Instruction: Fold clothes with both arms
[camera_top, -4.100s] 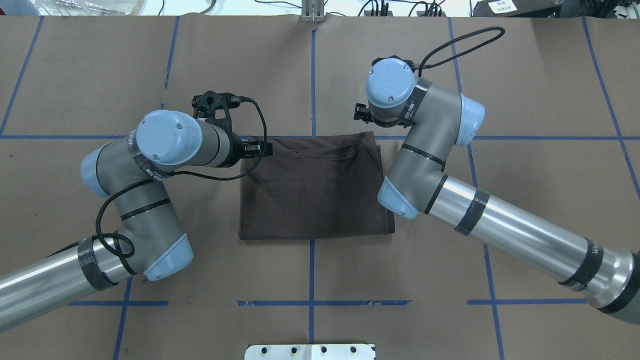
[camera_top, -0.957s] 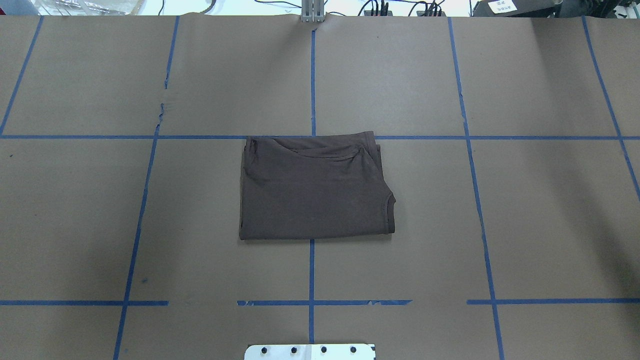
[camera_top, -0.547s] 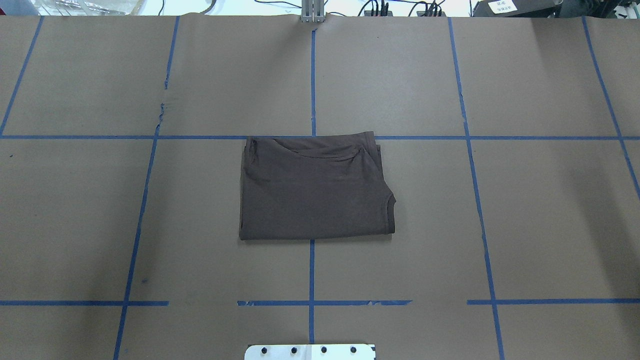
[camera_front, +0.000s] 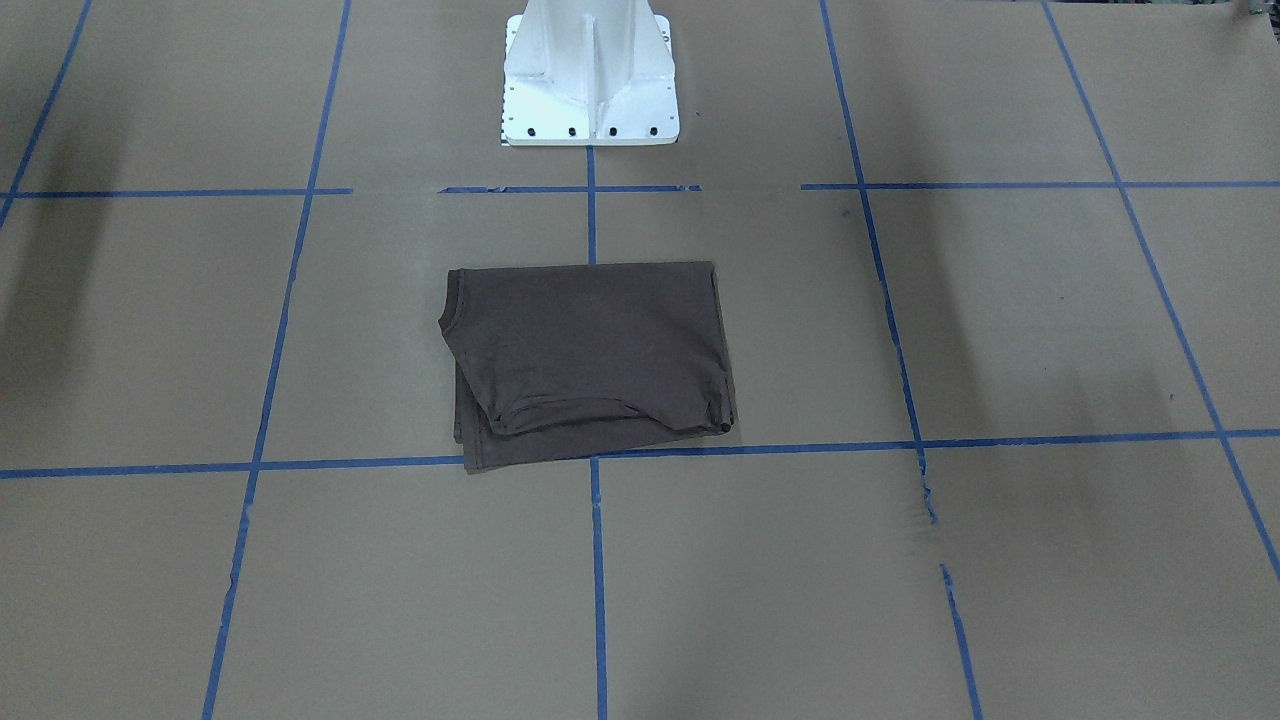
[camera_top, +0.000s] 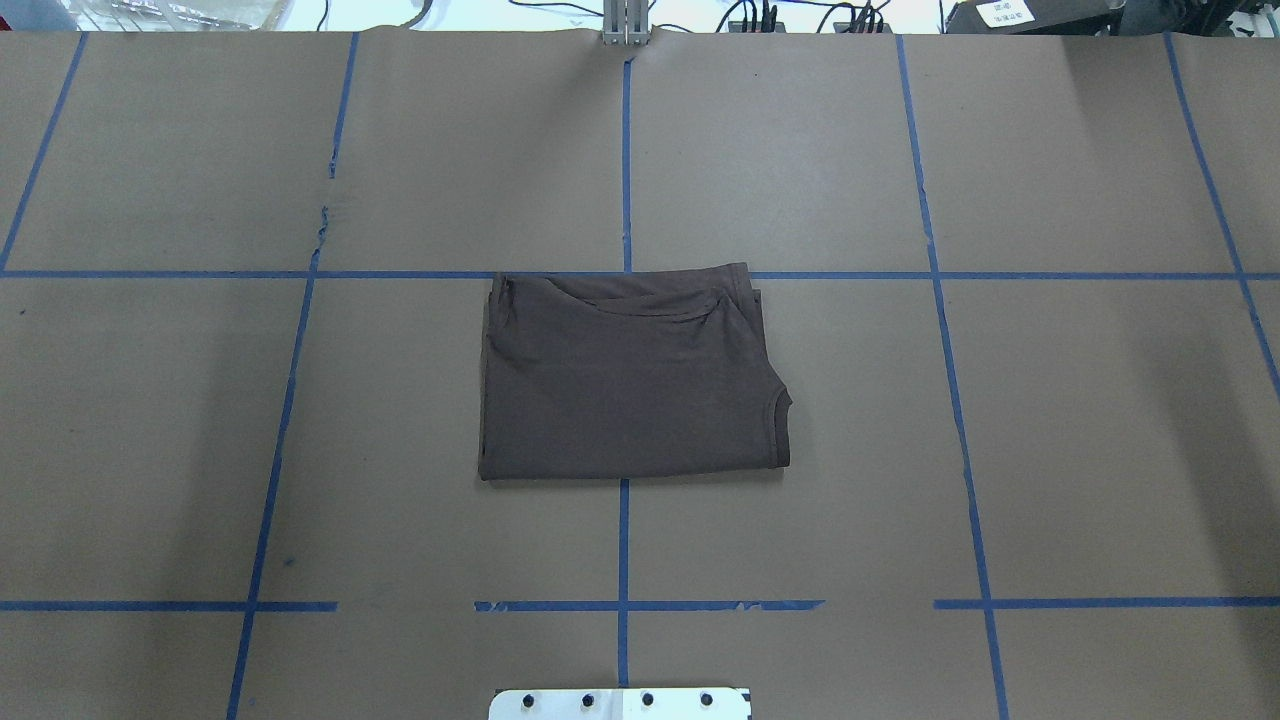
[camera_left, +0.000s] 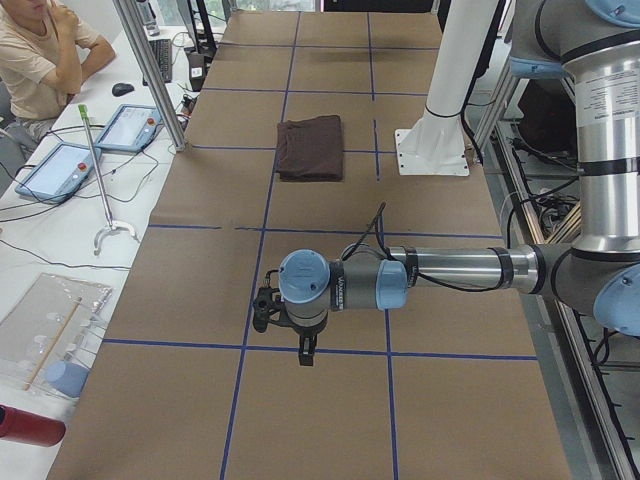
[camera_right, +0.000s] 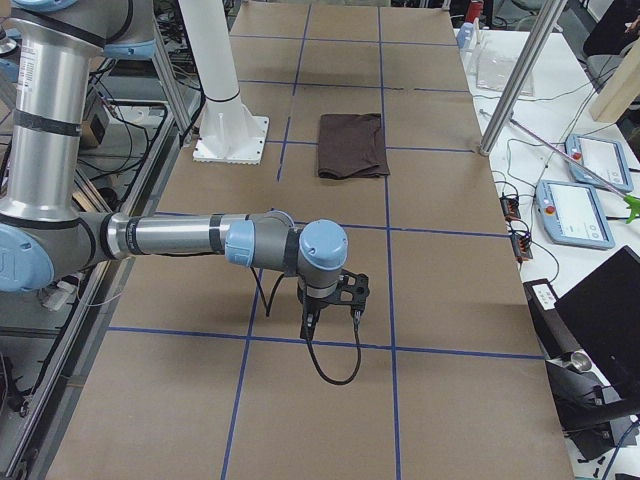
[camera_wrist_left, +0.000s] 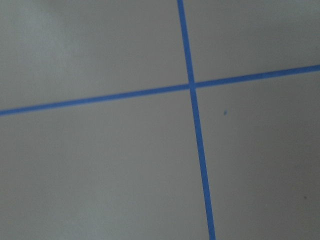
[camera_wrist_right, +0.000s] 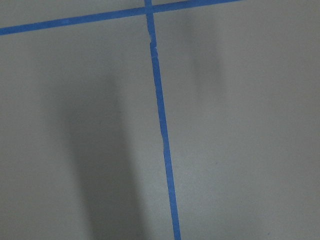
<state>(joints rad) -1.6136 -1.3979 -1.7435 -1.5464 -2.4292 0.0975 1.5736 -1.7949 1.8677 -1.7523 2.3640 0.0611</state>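
Overhead exterior shows the T-shirt (camera_top: 630, 380) folded into a neat rectangle in the middle of the surface (camera_top: 1080, 450); folding seems finished. Both the left gripper (camera_left: 303, 350) and the right gripper (camera_right: 310, 325) hang well apart from it; released or clenched, I cannot tell.

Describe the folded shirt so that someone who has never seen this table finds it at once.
Start at the table covered in brown paper and gridded with blue tape, and find the white pedestal at the middle of one long edge. Straight out from it, across the centre tape line, lies the T-shirt, folded into a flat rectangle. It is the only dark brown cloth on the paper.
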